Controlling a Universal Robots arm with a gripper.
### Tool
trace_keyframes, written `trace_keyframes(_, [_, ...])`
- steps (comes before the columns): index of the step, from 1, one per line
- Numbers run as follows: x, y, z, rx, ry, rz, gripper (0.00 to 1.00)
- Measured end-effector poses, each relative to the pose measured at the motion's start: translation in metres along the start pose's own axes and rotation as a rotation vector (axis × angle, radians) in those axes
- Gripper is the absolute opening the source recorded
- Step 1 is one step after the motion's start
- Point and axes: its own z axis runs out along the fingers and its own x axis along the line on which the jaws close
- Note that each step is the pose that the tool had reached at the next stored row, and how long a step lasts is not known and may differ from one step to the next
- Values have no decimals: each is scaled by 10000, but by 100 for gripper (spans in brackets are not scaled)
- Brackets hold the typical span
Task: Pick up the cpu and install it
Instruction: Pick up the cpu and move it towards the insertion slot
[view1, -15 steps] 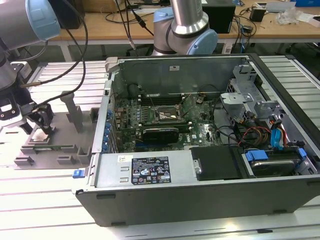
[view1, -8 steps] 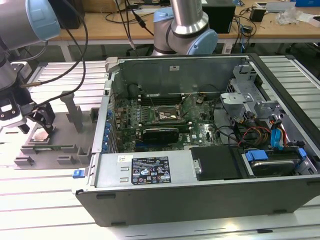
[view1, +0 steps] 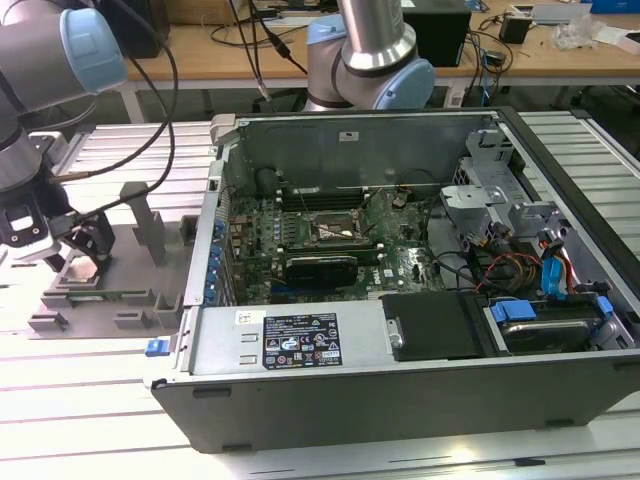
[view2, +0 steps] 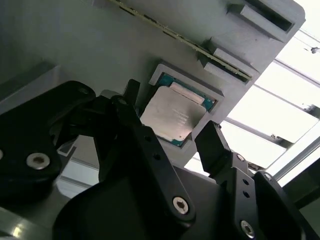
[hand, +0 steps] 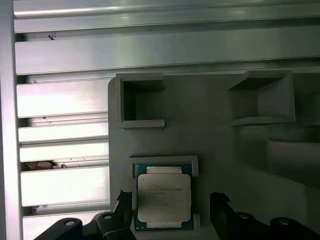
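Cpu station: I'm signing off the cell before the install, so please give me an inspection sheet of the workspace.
Surface: ribbed metal table, bearing a grey tray and an open computer case.
Job's things: cpu lies flat in a tray recess; socket sits in the case.
Clutter: a memory stick in the tray; boxes and a plastic bag on the bench.
Grippers: gripper open, one finger each side of the cpu.
Cables: black cables hang by the arm; red wires in the case.
Surroundings: wooden bench behind.
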Motion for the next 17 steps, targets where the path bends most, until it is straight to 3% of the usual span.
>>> trace_keyframes(9, [55,35,81,1,1,-3,72])
trace_keyframes(17, [55,39,98,-1,-2,-2,72])
